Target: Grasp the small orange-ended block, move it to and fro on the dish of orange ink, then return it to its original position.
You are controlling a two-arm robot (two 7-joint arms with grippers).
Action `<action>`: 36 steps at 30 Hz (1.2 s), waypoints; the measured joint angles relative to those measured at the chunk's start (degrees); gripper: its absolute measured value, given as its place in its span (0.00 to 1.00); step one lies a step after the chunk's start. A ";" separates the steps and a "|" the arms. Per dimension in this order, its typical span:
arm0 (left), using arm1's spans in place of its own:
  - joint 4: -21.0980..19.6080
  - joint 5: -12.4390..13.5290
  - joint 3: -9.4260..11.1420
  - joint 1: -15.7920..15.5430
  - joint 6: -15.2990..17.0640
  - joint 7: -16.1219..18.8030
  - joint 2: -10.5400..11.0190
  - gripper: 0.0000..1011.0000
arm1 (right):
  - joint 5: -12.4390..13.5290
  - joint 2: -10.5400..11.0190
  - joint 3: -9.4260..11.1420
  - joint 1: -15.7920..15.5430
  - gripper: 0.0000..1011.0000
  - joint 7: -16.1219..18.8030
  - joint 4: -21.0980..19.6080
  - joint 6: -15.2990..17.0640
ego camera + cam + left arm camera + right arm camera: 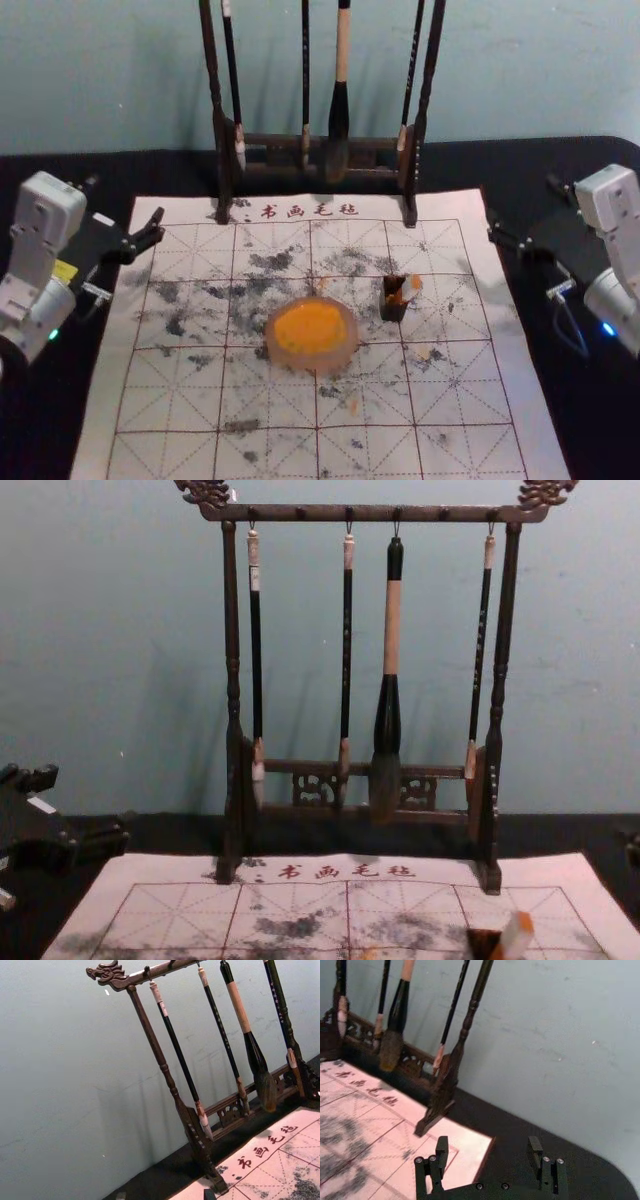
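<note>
So the thing to grab is a small, pale block with an orange end (412,289), right of centre in the head view, leaning in a dark, square-mouthed holder (393,312). I'd guess it's light and pretty stiff, maybe wood or hard foam, can't tell which. I'd take it by the pale sides near the raised end, gentle squeeze. Wet ink could make the orange part slippery, and the holder might tip or lift along with it.

The right pincer (488,1152) is spread wide with nothing in it, at the right edge of the head view, so it's the handier one imo. The left pincer (82,805) is idle at the left edge, also spread and holding nothing.

The round, shallow, pinkish translucent dish (312,362) looks like smooth plastic or glass, with glossy orange ink (310,328) inside, so go easy on the to and fro. It sits on a white gridded calligraphy mat (450,400), soft and felty looking, blotched grey, over a matte black surface (592,430). Behind is a carved dark wood brush rack (370,513).
</note>
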 joint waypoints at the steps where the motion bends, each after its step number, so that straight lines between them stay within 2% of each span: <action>1: 0.00 0.00 0.00 0.00 0.00 0.00 0.00 0.99 | 0.25 0.08 0.17 -0.41 0.99 0.28 -0.42 0.31; 5: 0.00 0.00 0.00 0.00 0.00 0.00 0.00 0.99 | 1.46 0.57 0.79 -2.29 0.99 1.54 -2.26 1.90; 7: 0.00 0.00 0.00 0.00 0.00 0.00 0.00 0.99 | 2.81 1.20 1.38 -4.44 0.99 2.71 -4.41 3.64; 13: 0.00 0.00 0.00 0.00 0.00 0.00 0.00 0.99 | 5.04 2.29 2.12 -8.70 0.99 5.59 -8.64 6.27; 18: 0.00 0.00 0.00 0.00 0.00 0.00 0.00 0.99 | 7.02 2.57 2.31 -10.51 0.99 8.32 -11.12 8.79; 22: 0.00 0.00 0.00 0.00 0.00 0.00 0.00 0.99 | 9.04 2.22 2.33 -11.13 0.99 10.93 -13.12 11.88; 27: 0.00 0.00 0.00 0.00 0.00 0.00 0.00 0.99 | 10.09 1.55 2.30 -11.13 0.99 12.55 -14.38 14.25; 33: 0.00 0.00 0.00 0.00 0.00 0.00 0.00 0.99 | 10.75 -0.40 2.12 -10.39 0.99 13.74 -15.14 17.17; 36: 0.01 0.00 0.00 0.00 0.00 0.00 0.00 0.99 | 10.83 -2.08 2.13 -9.66 0.99 13.69 -15.14 18.77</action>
